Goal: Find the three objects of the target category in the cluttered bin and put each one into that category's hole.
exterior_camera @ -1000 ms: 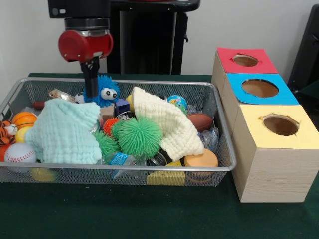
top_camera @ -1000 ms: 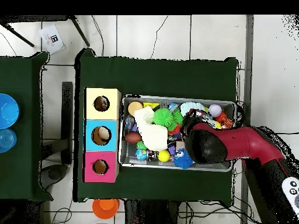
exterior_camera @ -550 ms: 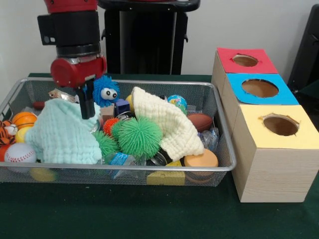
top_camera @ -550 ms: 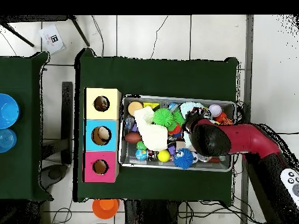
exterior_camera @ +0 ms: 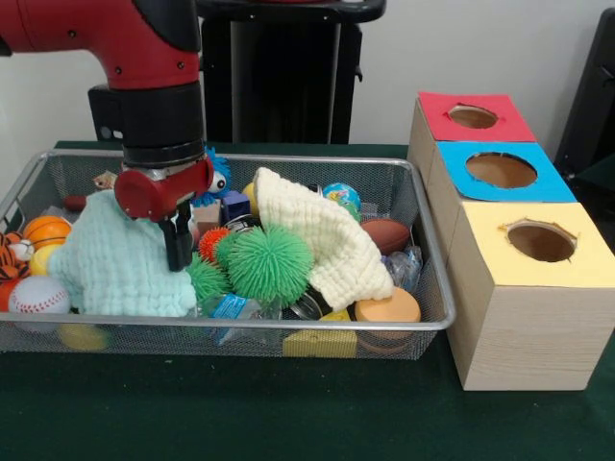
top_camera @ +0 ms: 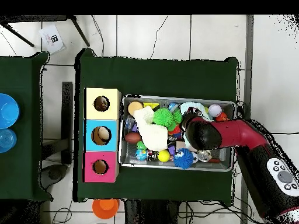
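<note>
The red and black arm's gripper [exterior_camera: 179, 252] is down inside the wire mesh bin [exterior_camera: 428, 288], black tip at the edge of the pale mint waffle-weave cloth [exterior_camera: 120, 259]. Can't tell how far open it is or whether it has hold of anything; in the overhead view the arm covers it.

Relative to the gripper, front view:
- mint cloth touching it on the picture-left side, draped in a mound, long axis roughly across the bin
- small orange spiky ball [exterior_camera: 212, 242] just beside it, picture-right
- large green spiky rubber ball [exterior_camera: 268, 263] next, further right, near
- cream waffle-weave cloth [exterior_camera: 327, 236] beyond that, long axis running diagonally from bin's far middle down toward the near right corner
- blue fuzzy toy with googly eyes [exterior_camera: 217, 176] just behind it, mostly hidden by the wrist
- white baseball [exterior_camera: 38, 296] and orange basketball-pattern ball [exterior_camera: 46, 230] well apart, at the bin's picture-left end
- brown football-shaped toy [exterior_camera: 386, 234] well apart to the right, long axis across the bin

Wooden box with red hole [exterior_camera: 472, 116], blue hole [exterior_camera: 501, 170] and yellow hole [exterior_camera: 541, 242] sits outside the bin, past its right end.
</note>
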Robot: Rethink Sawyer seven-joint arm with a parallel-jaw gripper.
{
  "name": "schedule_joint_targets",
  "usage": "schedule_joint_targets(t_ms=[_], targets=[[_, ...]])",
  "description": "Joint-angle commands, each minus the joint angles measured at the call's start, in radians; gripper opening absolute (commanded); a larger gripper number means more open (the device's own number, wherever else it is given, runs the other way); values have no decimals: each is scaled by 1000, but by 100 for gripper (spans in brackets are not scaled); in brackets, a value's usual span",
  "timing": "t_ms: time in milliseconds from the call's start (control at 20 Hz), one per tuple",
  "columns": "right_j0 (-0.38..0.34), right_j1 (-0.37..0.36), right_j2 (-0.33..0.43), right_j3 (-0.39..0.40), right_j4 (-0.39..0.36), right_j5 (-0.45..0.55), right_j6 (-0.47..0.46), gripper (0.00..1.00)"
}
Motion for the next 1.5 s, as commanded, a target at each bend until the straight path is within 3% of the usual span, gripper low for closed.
schedule_joint_targets(t_ms=[50,350,650,850,1100,1300,1500], targets=[[24,82,-79,-127,-103,162,-156,0],[55,149,-91,-161,-89,211,-126,0],[60,96,-85,-19,-30,208,-25,0],[31,67,-50,113,6,125,46,0],[-42,40,50,272,52,-11,84,0],[-86,52,136,364,69,-131,113,0],[-50,68,128,377,49,-224,167,0]])
